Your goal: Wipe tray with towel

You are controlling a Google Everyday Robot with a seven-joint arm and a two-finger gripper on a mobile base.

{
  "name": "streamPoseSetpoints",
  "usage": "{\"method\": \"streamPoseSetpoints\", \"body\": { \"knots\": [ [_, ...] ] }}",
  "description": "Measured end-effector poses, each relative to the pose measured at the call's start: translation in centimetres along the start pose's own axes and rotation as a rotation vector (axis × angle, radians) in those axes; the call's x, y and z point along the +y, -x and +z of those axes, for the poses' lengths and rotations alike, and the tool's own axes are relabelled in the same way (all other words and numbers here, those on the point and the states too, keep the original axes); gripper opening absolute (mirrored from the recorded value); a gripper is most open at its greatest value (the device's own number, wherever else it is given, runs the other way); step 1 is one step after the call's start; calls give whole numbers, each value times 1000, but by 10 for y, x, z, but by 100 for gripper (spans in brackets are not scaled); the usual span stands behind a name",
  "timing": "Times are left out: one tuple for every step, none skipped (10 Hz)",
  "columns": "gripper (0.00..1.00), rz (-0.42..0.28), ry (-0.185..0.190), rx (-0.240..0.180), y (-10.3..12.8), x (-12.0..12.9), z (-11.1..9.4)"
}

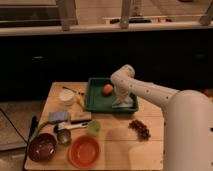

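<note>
A green tray (95, 97) sits at the back middle of the wooden table. An orange ball (107, 89) lies inside it. My white arm reaches in from the right and bends down into the tray. The gripper (122, 102) is at the tray's right part, holding a pale towel (127, 105) on the tray floor. The gripper end is hard to separate from the towel.
On the table (115, 145) are a white cup (66, 96), a blue sponge (58, 116), a brush (80, 118), a green cup (93, 127), a metal cup (63, 135), a brown bowl (41, 148), an orange bowl (84, 151) and a dark cluster (140, 128).
</note>
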Motion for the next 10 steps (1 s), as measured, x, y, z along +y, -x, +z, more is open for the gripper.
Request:
{"method": "streamPoseSetpoints", "body": {
  "knots": [
    [3,16,1,6,-6,-3,0],
    [3,27,-1,10,-9,-10,-1],
    [3,39,-3,16,-11,-20,-3],
    [3,46,-7,20,-8,-26,-4],
    [3,48,-6,22,-9,-25,-4],
    [3,51,-1,25,-12,-22,-3],
    [3,50,-2,24,-11,-22,-3],
    [3,48,-2,23,-10,-24,-3],
    [3,48,-2,24,-10,-23,-3],
    [3,50,-1,24,-11,-22,-3]
  ]
}}
